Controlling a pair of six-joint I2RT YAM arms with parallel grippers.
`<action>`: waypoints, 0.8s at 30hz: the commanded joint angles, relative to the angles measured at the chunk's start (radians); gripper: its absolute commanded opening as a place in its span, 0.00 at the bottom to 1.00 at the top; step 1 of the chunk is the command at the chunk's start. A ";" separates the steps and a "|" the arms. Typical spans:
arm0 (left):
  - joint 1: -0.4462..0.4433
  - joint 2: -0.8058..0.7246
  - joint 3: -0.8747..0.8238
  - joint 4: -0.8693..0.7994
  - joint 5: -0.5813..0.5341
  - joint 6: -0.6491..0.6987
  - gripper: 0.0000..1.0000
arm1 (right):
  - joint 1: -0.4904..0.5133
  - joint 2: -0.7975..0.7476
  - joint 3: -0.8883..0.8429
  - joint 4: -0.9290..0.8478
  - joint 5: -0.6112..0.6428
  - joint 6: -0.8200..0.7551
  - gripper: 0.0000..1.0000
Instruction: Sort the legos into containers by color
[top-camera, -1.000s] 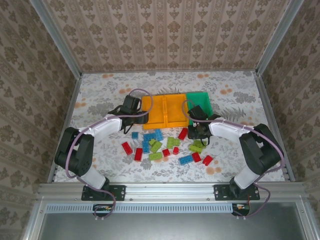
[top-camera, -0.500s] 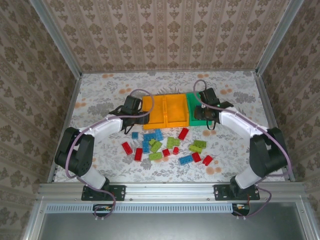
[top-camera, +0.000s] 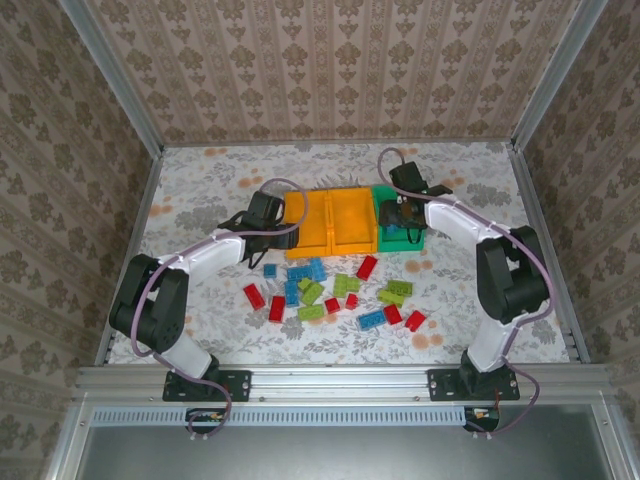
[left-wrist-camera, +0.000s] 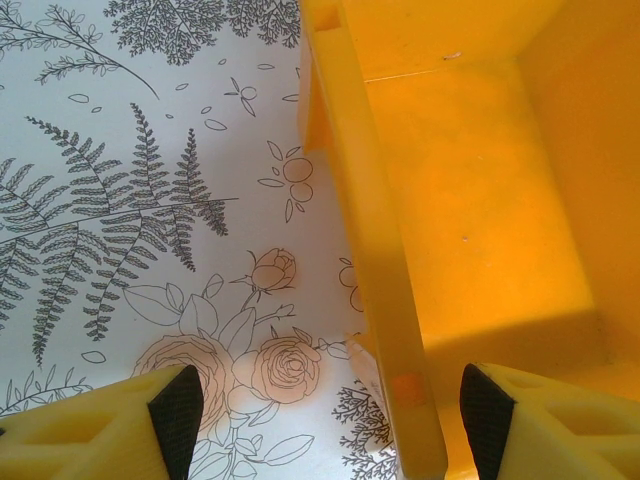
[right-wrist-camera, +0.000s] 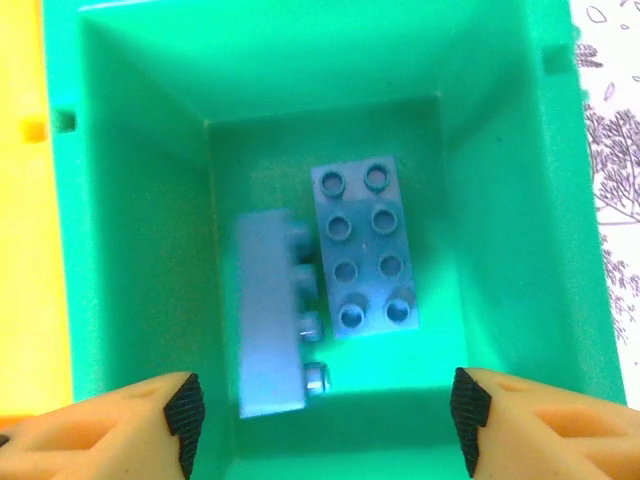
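Landmark: I place everything against the green bin (right-wrist-camera: 500, 200), the rightmost of three bins standing in a row.
Right gripper (right-wrist-camera: 326, 415): hangs straight above the green bin, fingers (right-wrist-camera: 185, 410) spread wide, with nothing between them.
Inside the green bin: one lego on the floor and a second still dropping from the just-opened right gripper. A blue brick (right-wrist-camera: 365, 248) lies studs up and the second brick (right-wrist-camera: 270, 315) is on its side as it falls. Under the green tint I take the second one for blue too, though I am not sure.
Middle orange bin (top-camera: 352, 220): touches the green bin's left wall.
Left orange bin (top-camera: 308, 222): one place further left of the green bin, against the middle one.
Left gripper (left-wrist-camera: 330, 415): on the far side of both orange bins from the green bin. Its fingers are wide and carry nothing. One hangs over the table and one over the left orange bin's inside, with that bin's outer wall between them. I cannot tell whether they touch it.
Loose legos (top-camera: 330, 290): red, blue and lime bricks scattered on the table, nearer to me than the green bin and mostly to its left.
In the way: from above, the right arm (top-camera: 460, 222) and its wrist cover much of the green bin's opening. A cable (top-camera: 385, 160) loops just beyond it.
Around: a floral-print table (top-camera: 200, 190), with patterned walls (top-camera: 320, 70) well beyond the green bin.
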 joint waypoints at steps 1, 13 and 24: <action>-0.011 -0.032 -0.009 -0.008 -0.021 0.003 0.72 | 0.020 -0.129 -0.064 -0.053 0.010 0.074 0.71; -0.015 -0.040 -0.015 0.012 -0.021 0.003 0.73 | 0.199 -0.151 -0.200 -0.090 -0.081 0.440 0.72; -0.017 -0.039 -0.029 0.018 -0.018 0.003 0.74 | 0.258 -0.007 -0.143 -0.114 -0.095 0.494 0.72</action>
